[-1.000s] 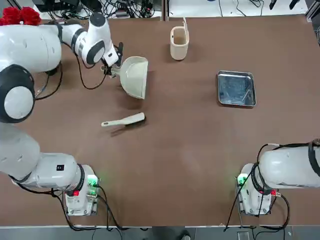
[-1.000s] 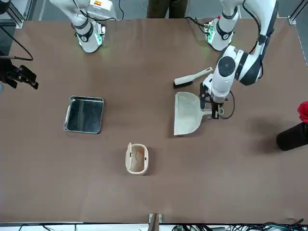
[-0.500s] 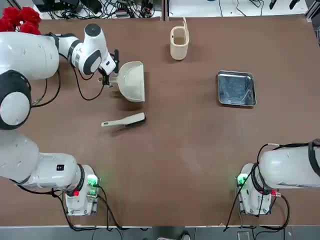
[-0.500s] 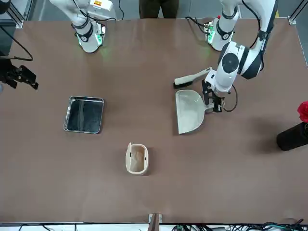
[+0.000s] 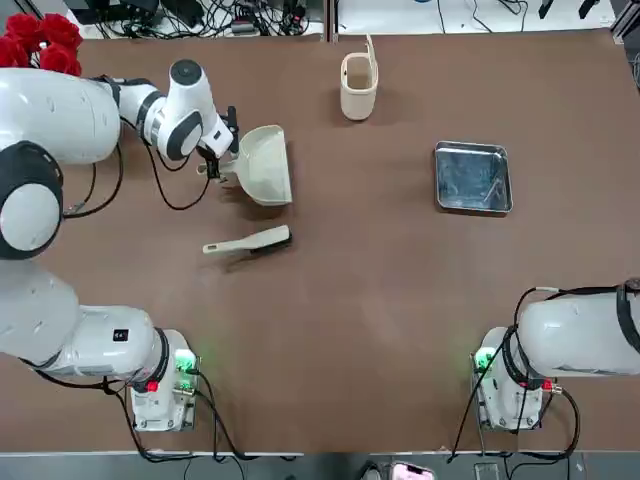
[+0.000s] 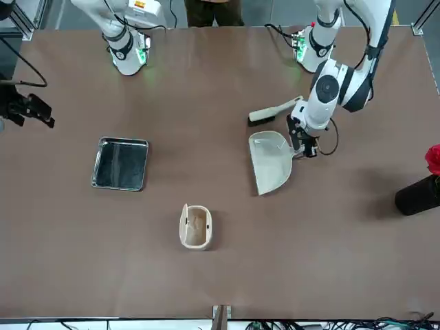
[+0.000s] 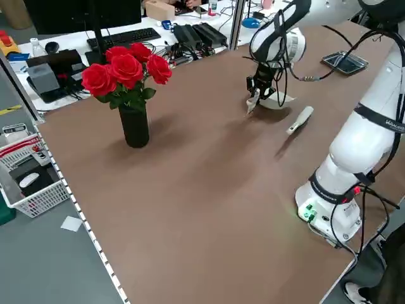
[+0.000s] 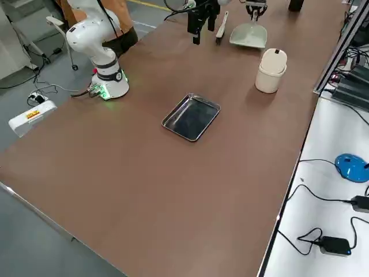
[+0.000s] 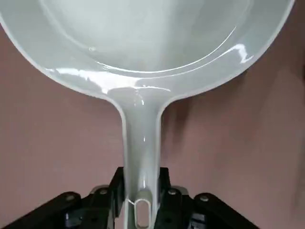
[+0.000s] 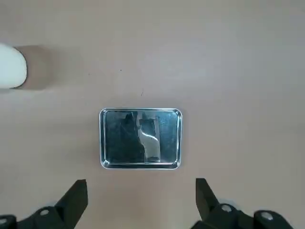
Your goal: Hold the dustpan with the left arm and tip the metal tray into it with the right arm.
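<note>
Top view: brush (image 5: 247, 242) lying left of tabletop centre. Beyond it, left gripper (image 5: 215, 160) clamping dustpan (image 5: 265, 165) handle toward far-left corner. Tray (image 5: 473, 177) sitting right of centre. Right gripper (image 10: 141, 202) hanging above tray, jaws wide.

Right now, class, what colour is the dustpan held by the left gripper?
Cream-white. The dustpan shows best in the left wrist view, clamped by the left gripper.

You are looking at bare surface (image 5: 380, 300) all around the metal tray (image 5: 473, 177). The cup (image 5: 358, 86) and brush (image 5: 248, 242) are flanking the dustpan (image 5: 265, 165).
</note>
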You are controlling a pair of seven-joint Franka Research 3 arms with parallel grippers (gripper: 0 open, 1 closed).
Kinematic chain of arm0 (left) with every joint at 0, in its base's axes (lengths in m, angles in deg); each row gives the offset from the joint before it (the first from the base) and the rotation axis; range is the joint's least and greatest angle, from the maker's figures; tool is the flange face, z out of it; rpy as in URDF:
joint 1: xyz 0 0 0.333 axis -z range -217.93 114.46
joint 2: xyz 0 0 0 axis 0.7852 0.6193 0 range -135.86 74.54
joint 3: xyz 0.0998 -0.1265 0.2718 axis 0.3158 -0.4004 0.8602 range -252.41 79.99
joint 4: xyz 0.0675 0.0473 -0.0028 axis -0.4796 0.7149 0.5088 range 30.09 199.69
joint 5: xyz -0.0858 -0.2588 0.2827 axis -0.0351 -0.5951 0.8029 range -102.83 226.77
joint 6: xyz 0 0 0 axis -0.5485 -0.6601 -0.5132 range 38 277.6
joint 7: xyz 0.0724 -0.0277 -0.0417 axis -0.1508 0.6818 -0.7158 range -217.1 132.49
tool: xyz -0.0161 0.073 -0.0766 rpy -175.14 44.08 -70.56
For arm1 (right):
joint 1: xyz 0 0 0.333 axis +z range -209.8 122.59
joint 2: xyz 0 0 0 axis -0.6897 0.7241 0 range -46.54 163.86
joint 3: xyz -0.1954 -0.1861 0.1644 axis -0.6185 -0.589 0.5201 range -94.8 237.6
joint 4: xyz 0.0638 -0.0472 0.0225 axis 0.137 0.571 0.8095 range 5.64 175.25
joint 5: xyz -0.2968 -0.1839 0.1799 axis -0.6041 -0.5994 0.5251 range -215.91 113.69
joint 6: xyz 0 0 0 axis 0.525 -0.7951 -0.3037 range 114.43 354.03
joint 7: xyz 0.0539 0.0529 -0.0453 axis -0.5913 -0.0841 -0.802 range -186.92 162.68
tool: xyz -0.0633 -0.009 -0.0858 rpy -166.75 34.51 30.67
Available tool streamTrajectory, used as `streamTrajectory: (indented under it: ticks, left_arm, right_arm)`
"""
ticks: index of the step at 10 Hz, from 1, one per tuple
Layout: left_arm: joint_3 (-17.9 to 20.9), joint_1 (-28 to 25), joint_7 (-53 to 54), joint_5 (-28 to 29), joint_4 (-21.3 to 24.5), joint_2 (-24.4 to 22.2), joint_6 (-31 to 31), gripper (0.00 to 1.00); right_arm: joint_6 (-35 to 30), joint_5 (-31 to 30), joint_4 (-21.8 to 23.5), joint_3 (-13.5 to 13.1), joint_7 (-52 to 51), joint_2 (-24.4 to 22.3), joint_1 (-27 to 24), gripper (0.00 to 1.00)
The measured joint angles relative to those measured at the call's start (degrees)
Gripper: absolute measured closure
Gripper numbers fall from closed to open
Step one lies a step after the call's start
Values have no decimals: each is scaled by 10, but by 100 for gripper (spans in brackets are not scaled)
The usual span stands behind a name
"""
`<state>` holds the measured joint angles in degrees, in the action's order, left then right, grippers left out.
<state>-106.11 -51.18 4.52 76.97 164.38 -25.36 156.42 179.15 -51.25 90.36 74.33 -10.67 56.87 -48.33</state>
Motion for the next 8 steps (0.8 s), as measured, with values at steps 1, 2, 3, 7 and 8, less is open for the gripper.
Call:
streamTrajectory:
  ticks: [1,2,3,7,8]
  left_arm:
    - [-2,1,-19,0,11,0,1,68]
    - [-3,1,-44,0,22,0,2,68]
    - [-4,2,-64,0,32,-2,3,68]
    - [-4,2,-77,0,59,-25,5,68]
    - [-5,2,-77,0,60,-27,5,68]
  right_arm:
    - [1,0,0,0,0,0,0,0]
    - [2,0,0,0,0,0,0,0]
    - [2,0,0,0,0,0,0,0]
    - [7,0,0,0,1,0,0,0]
    - [9,0,0,0,1,0,0,0]
